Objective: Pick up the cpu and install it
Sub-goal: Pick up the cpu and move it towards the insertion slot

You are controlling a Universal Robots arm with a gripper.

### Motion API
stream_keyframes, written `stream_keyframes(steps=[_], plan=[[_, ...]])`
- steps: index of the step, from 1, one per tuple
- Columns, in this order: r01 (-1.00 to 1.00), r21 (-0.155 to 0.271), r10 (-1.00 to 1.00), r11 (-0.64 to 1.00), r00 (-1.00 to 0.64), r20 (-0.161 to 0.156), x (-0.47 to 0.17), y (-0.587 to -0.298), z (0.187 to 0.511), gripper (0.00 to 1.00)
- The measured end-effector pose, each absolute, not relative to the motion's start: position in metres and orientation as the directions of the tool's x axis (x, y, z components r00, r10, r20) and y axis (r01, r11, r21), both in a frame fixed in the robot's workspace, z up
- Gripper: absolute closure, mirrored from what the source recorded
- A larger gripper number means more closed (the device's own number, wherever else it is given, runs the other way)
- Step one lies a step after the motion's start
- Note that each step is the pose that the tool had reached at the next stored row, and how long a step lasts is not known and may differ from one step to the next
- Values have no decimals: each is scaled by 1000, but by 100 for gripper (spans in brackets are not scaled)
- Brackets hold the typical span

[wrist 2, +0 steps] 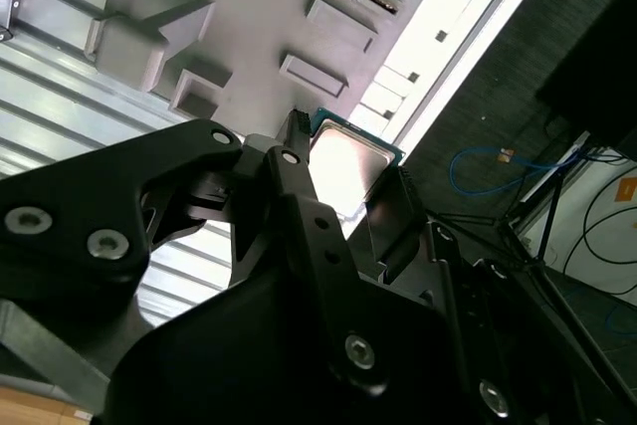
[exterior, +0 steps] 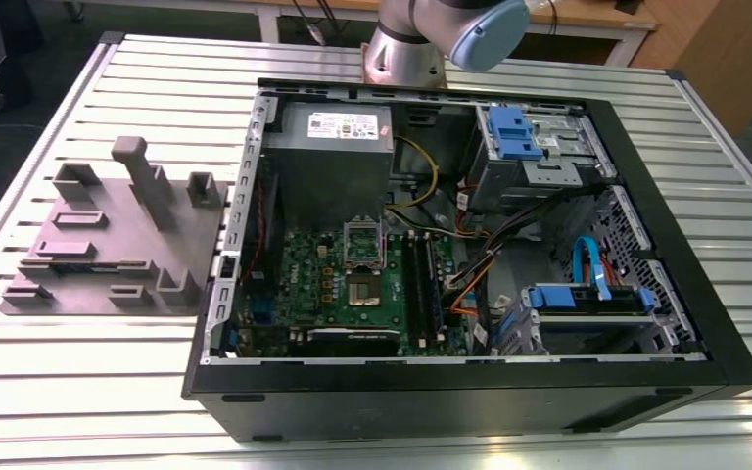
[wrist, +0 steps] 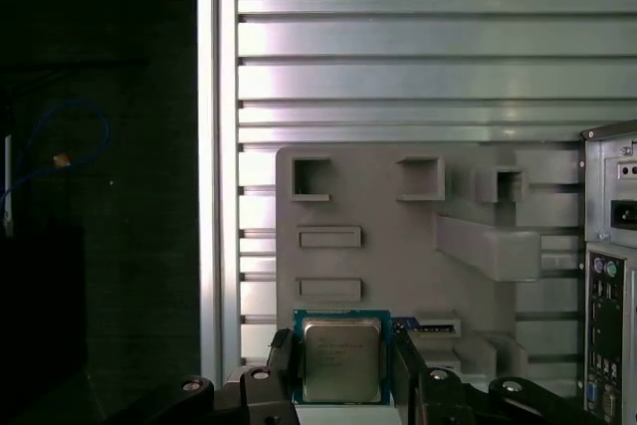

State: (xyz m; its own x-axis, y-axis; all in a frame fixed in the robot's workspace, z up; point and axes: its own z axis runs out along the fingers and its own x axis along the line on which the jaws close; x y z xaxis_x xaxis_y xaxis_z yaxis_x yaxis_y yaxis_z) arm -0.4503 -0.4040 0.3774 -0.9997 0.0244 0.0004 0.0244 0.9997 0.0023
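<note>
In the first wrist view the black gripper (wrist: 341, 373) is pinched snug on the cpu (wrist: 341, 357), a flat square chip with a shiny metal lid. Matte grey stepped block (wrist: 398, 246) sits behind it.

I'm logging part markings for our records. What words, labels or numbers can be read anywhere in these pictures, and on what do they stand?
No text here can be read.
cpu, metal top, held between the jaws in the first wrist view: faint print, too blurred to read.
white label on the power supply in the exterior view: print too small to read.
</note>
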Motion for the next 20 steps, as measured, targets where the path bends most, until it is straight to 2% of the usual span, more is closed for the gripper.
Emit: stream_keyframes(steps=[20], plan=[[24,2,24,1000,-1000,0,-448,-404,380,53]])
